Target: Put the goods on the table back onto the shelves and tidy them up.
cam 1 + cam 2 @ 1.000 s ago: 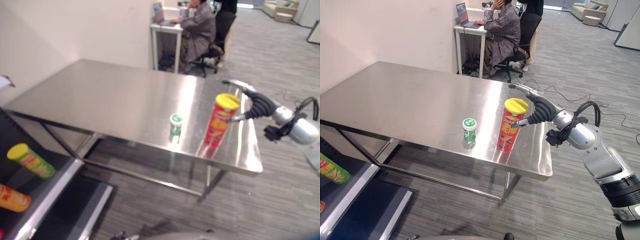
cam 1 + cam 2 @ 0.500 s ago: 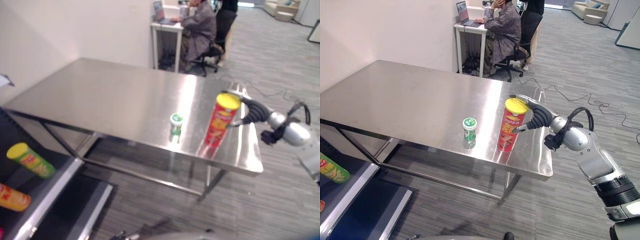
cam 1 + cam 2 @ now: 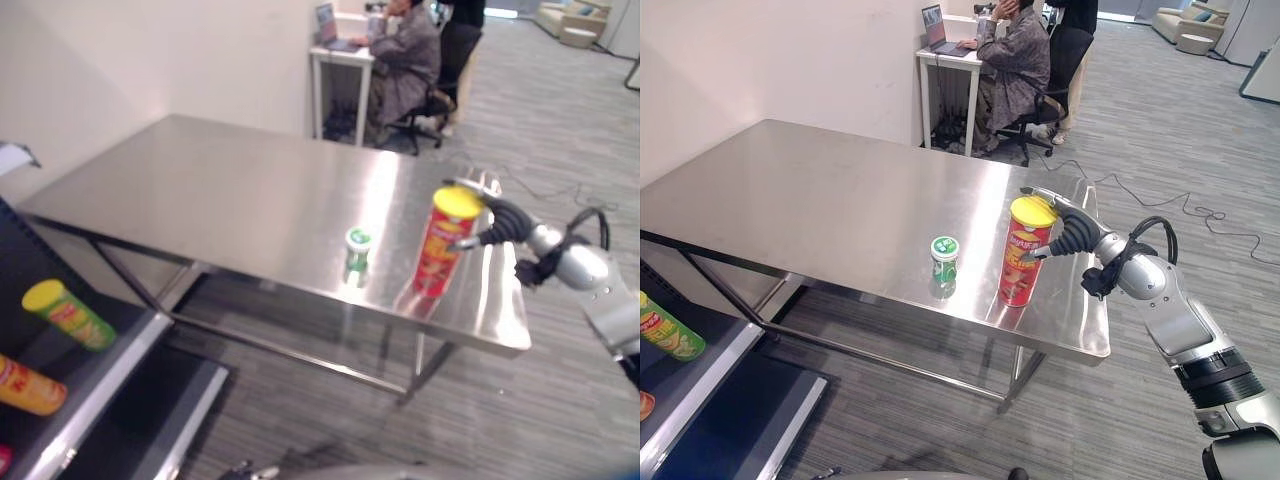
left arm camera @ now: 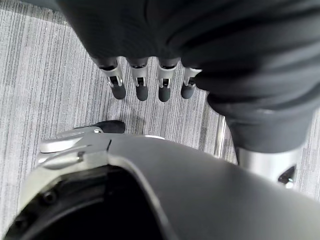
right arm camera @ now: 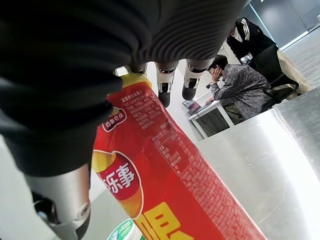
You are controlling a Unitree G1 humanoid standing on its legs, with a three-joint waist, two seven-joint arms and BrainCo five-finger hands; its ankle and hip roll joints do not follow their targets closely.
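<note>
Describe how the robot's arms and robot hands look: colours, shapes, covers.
The right robot hand has silver fingers with dark tips and a dark ribbed cover over its back and wrist. Behind it runs a rounded silver-grey forearm with a black band lower down. The left robot hand shows a row of silver, dark-tipped fingers below the same dark ribbed cover.

We see a red chip can with a yellow lid, and a small green can with a green-and-white top, both on a silver steel table. The shelf is black, holding a green can with a yellow lid and an orange one. The floor is striped grey.
</note>
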